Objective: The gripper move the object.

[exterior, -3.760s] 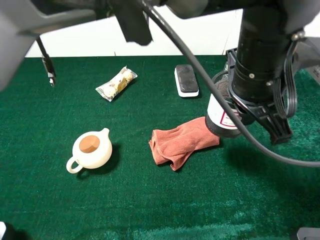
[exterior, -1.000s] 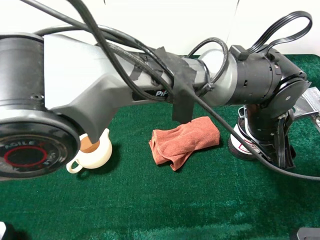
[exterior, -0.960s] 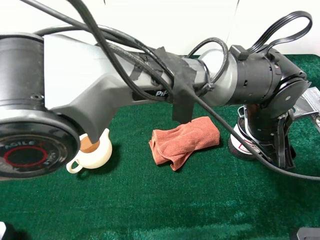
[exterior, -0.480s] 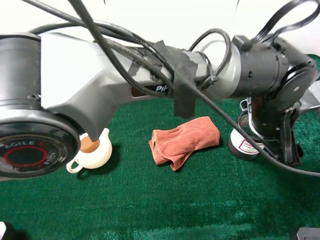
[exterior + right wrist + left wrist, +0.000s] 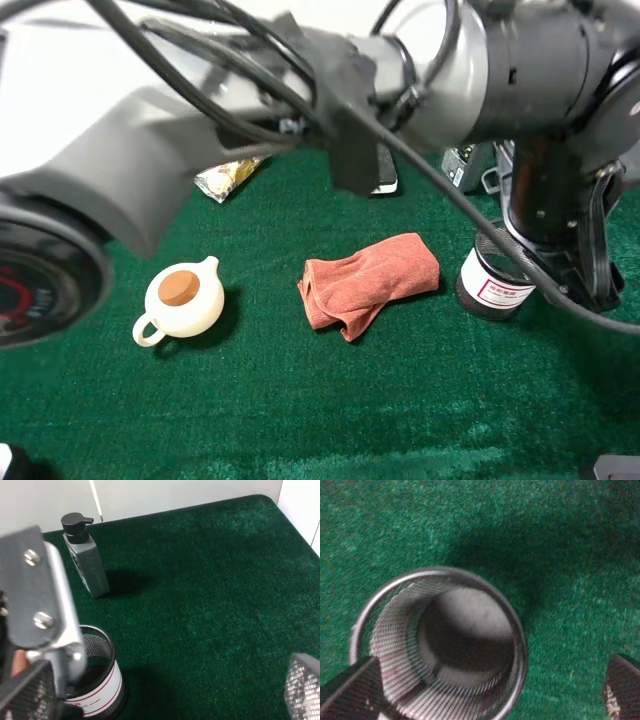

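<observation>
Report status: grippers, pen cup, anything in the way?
Left gripper open above pen cup, not gripping. Right gripper open, empty. Pen cup upright on green felt. Red cloth close beside it, apart; pump bottle standing clear.

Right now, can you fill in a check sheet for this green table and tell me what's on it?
Surface: green felt table, no spills seen.
Job's things: mesh cup stands upright and empty, right of the cloth.
Clutter: teapot, red cloth, snack packet, grey pump bottle standing upright.
Grippers: left gripper is open above the cup, not squeezing it; right gripper is open, holding nothing.
Cables: black cables run along the left arm and cross in front of the cup.
Surroundings: white wall behind the table.
</observation>
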Motion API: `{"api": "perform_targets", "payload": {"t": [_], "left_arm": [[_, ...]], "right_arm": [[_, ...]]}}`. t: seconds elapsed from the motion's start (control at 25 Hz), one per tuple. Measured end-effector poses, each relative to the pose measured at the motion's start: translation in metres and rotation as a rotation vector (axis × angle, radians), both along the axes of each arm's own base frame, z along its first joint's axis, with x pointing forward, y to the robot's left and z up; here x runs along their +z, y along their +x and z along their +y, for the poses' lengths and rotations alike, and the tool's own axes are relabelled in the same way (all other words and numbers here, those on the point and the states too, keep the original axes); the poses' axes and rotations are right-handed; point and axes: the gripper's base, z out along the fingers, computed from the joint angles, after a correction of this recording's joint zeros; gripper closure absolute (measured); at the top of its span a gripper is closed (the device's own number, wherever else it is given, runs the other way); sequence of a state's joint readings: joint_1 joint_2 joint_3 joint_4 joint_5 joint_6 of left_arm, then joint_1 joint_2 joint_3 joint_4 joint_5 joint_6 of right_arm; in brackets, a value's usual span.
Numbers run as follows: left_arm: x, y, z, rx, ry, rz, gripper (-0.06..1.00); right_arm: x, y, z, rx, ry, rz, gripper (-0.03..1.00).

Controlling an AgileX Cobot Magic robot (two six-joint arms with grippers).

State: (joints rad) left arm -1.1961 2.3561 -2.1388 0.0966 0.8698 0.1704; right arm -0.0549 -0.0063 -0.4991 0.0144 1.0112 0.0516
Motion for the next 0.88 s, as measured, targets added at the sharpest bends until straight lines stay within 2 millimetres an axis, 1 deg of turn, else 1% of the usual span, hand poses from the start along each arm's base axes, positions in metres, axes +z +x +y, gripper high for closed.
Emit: {"api": "perform_targets", "payload": {"t": [0.12, 0.48, 0.72, 0.88], "left_arm": [[0.008, 0.0, 0.007, 0.004, 0.037, 0.001, 0.06], [0.037, 0.012, 0.032, 0.056, 0.101, 0.036, 0.06], [0.059, 0.024, 0.053, 0.113, 0.129, 0.055, 0.06], [0.071, 0.038, 0.065, 0.165, 0.113, 0.055, 0.06]], "right_arm": [[0.001, 0.0, 0.001, 0.007, 0.01, -0.009, 0.27], [0.0, 0.0, 0.0, 0.003, 0.005, 0.001, 0.27], [-0.001, 0.0, 0.0, 0.003, 0.005, 0.002, 0.27], [-0.001, 0.0, 0.0, 0.003, 0.005, 0.002, 0.27]]}}
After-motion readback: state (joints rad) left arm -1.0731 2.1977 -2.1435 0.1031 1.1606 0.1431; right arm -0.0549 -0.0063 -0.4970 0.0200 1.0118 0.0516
